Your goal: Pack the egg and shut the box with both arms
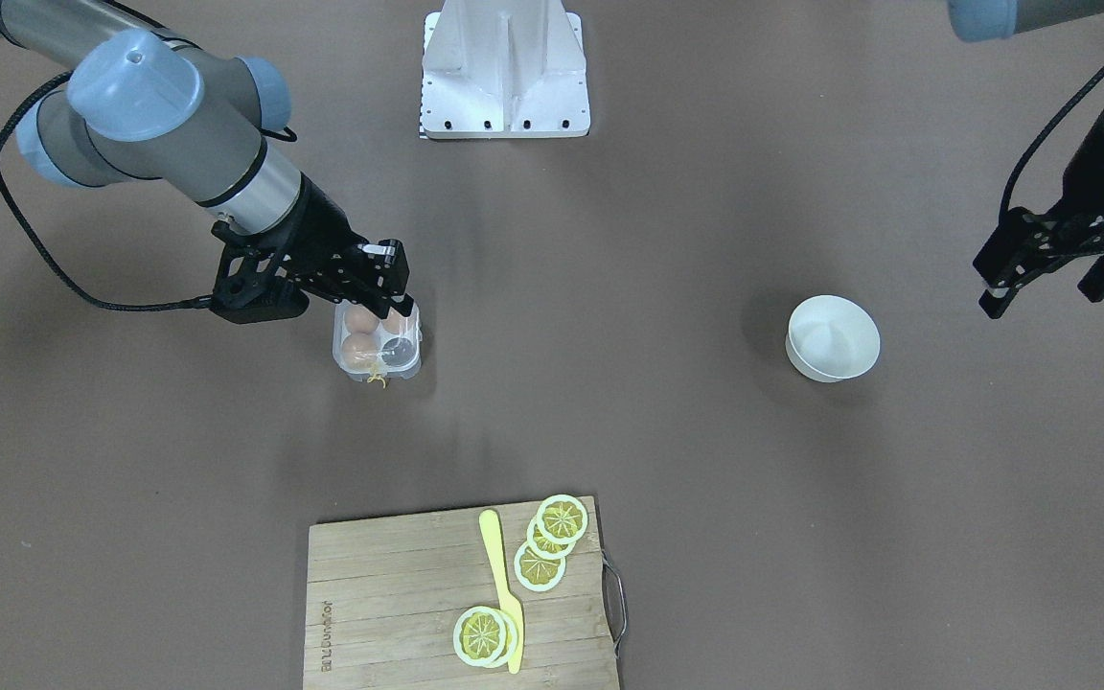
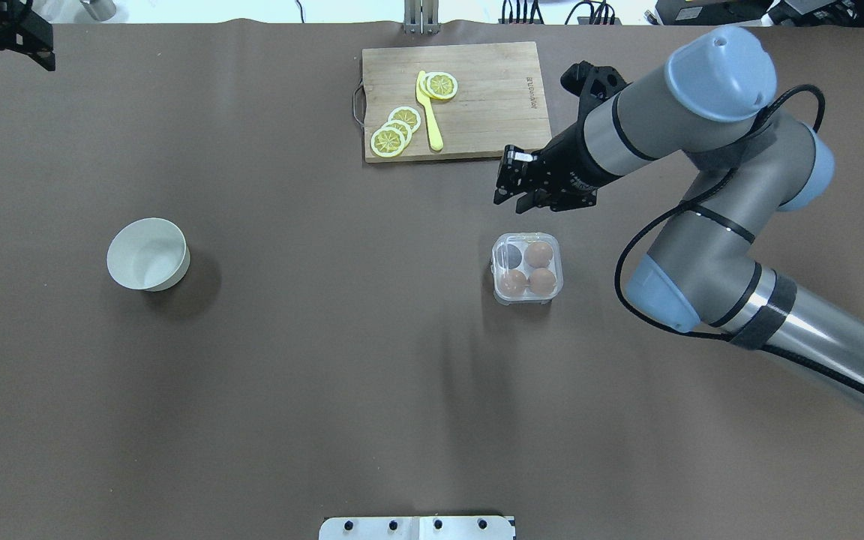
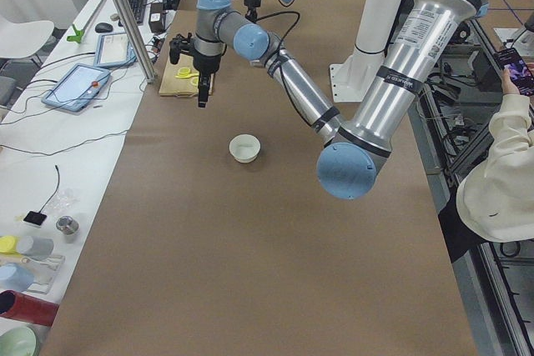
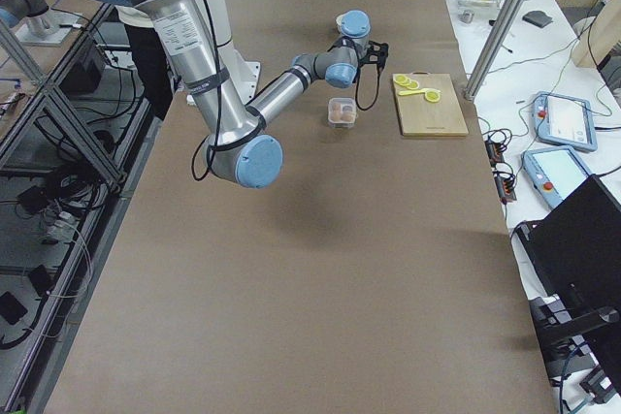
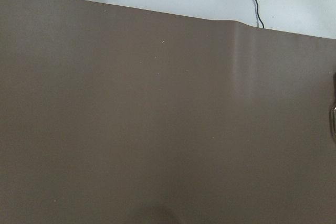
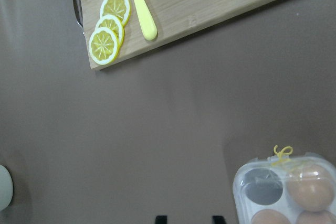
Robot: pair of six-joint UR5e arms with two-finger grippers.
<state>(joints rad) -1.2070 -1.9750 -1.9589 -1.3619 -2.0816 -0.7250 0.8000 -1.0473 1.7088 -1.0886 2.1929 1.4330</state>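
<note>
The clear four-cup box [image 2: 511, 257] stands on the brown table, right of centre. It holds three brown eggs [image 2: 538, 253], and one cup shows dark and empty. A yellow thread [image 6: 282, 153] sticks out of its far edge. I cannot tell whether the clear lid is down. My right gripper [image 2: 513, 201] hovers just beyond the box, towards the cutting board. It is slightly open and empty, with both fingertips [image 6: 161, 218] showing apart in the right wrist view. In the front-facing view it overlaps the box [image 1: 399, 353]. My left gripper [image 1: 1041, 283] is open and empty, high at the table's far left corner.
An empty white bowl [image 2: 148, 253] stands on the left half of the table. A wooden cutting board [image 2: 492, 90] with lemon slices [image 2: 394, 129] and a yellow knife [image 2: 429, 112] lies at the far edge. The white base plate [image 2: 417, 527] is at the near edge.
</note>
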